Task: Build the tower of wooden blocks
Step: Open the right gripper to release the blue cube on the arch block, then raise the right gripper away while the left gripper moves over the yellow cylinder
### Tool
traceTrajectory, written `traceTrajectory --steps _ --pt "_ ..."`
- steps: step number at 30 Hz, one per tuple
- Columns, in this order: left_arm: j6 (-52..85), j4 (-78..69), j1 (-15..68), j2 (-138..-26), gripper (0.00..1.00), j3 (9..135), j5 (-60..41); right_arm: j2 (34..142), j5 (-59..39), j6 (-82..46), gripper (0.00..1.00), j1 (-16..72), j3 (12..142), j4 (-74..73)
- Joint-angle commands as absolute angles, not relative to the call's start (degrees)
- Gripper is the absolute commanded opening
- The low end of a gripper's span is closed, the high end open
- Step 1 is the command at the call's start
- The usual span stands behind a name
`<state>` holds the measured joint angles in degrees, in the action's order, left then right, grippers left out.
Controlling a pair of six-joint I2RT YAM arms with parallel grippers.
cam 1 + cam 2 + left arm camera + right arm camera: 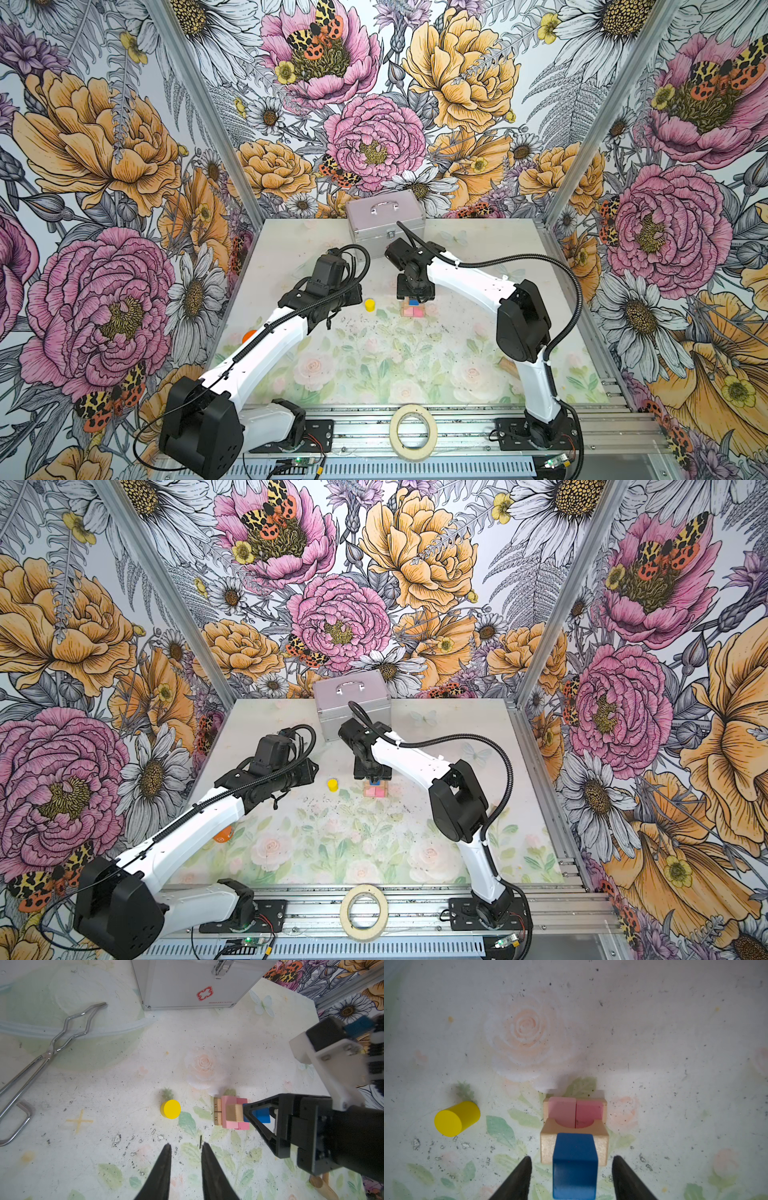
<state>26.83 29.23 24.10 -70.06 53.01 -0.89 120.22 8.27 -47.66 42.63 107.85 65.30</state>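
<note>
The table [374, 374] has a faded rose print. At its far edge stands a metal case [384, 220], shut, with its handle on top. In the left wrist view a clear bowl [72, 1022] lies near the case with metal tongs [52, 1049] over its rim. Whether the tongs rest in it or on it cannot be told. A tape roll [412, 432] lies on the front rail.

The tower [375, 789] stands upright at mid-table, in front of the case. Two tan bricks [217, 1111] lie side by side at the bottom, their numbered ends facing the yellow cylinder [370, 304]. Two pink bricks [575, 1111] lie crosswise on them. Across the pink pair sits a notched tan brick [548, 1147], its long axis in line with the bottom pair. The blue block [575, 1165] stands on its middle.

The right gripper [571, 1158] hangs over the tower, jaws spread either side of the blue block with a gap on each side. In both top views it hides most of the tower's top.

The left gripper [186, 1146] hovers above the table near the cylinder, jaws slightly apart and empty.

The yellow cylinder stands on end, just left of the tower, apart from it. An orange thing [249, 334] is mostly hidden behind the left arm. A wooden mallet [322, 1186] is cut off at the edge of the picture.
</note>
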Motion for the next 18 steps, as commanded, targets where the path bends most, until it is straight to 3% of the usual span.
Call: traceTrajectory --steps 1,10,18 --pt "26.4 28.2 23.8 -70.4 0.28 52.9 0.7 114.4 11.0 -46.1 0.66 42.0 108.2 65.0" --pt "26.6 28.4 23.2 -73.4 0.32 53.3 0.3 106.4 17.6 -42.3 0.75 41.0 101.6 62.7" --pt "28.0 30.3 23.6 -76.5 0.32 56.1 -0.1 91.6 17.1 -41.3 0.81 37.0 83.9 48.5"
